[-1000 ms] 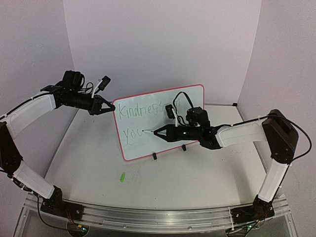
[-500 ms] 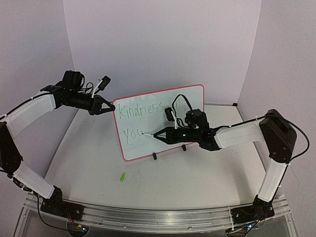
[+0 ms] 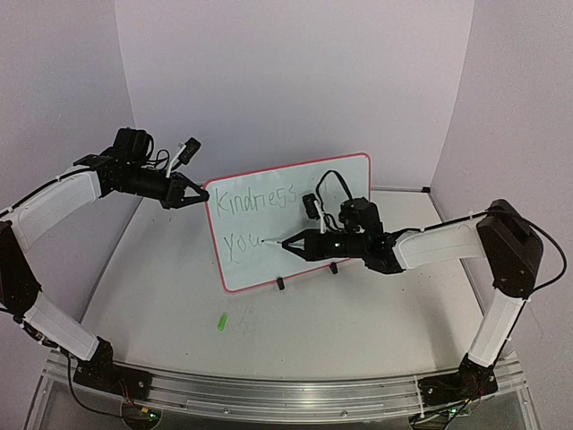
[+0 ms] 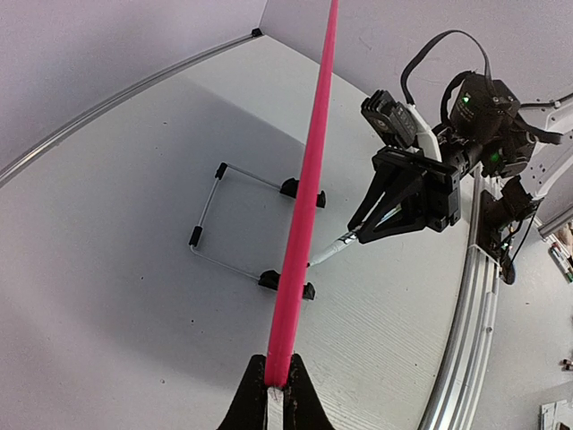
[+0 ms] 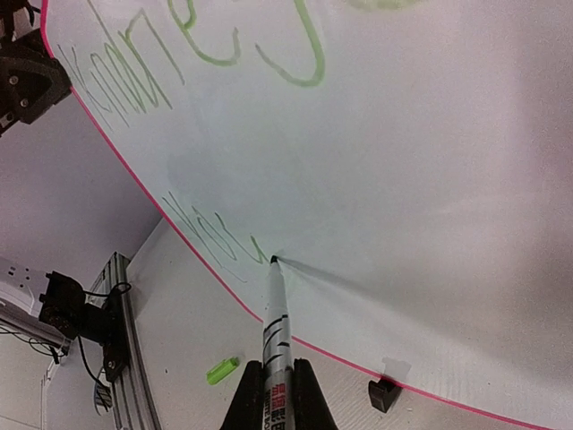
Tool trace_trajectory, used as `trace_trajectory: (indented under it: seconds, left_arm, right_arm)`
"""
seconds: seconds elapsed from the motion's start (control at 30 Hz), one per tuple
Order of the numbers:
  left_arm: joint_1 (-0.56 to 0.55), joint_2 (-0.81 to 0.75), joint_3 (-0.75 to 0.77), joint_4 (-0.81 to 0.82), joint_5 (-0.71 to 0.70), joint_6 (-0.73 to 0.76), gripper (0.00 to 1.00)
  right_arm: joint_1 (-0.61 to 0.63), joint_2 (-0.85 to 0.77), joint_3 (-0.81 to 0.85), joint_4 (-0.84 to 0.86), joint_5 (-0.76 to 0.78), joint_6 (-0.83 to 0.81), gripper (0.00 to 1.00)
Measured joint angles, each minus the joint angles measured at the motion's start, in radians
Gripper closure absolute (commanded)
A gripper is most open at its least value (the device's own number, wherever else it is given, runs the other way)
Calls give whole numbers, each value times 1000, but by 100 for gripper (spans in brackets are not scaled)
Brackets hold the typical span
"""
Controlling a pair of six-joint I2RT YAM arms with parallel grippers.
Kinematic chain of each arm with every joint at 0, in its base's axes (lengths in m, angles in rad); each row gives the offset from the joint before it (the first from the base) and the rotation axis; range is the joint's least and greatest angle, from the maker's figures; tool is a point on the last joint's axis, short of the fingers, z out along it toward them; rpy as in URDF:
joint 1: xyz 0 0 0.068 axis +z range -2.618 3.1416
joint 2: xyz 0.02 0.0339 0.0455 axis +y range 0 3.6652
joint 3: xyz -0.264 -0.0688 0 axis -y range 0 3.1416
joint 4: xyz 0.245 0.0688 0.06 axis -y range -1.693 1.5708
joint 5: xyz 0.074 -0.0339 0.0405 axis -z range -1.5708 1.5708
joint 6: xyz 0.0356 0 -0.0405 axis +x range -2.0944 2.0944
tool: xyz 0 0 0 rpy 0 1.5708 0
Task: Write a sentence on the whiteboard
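The whiteboard (image 3: pixel 349 184) stands upright on its wire stand (image 4: pixel 208 206) mid-table, white with a pink-red rim. My left gripper (image 3: pixel 191 199) is shut on the board's upper left edge; the left wrist view shows the rim (image 4: pixel 309 179) edge-on between its fingers. The sentence (image 3: pixel 255 199) reads "Kindness" on top and "you" (image 3: pixel 240 241) below, in thin green. My right gripper (image 3: pixel 304 242) is shut on a white marker (image 5: pixel 277 322), and the marker's tip touches the board just right of "you" (image 5: pixel 215 237).
A green marker cap (image 3: pixel 221 321) lies on the table in front of the board, also in the right wrist view (image 5: pixel 222 368). Black clips (image 3: pixel 281 284) hold the board's lower edge. Purple walls enclose the table on three sides.
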Motion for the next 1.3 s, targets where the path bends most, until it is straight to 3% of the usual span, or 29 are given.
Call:
trace_trajectory:
  seconds: [1.3]
  left_arm:
    - [-4, 0, 0, 1, -1, 0, 100]
  right_arm:
    - [-3, -55, -21, -16, 66, -3, 100]
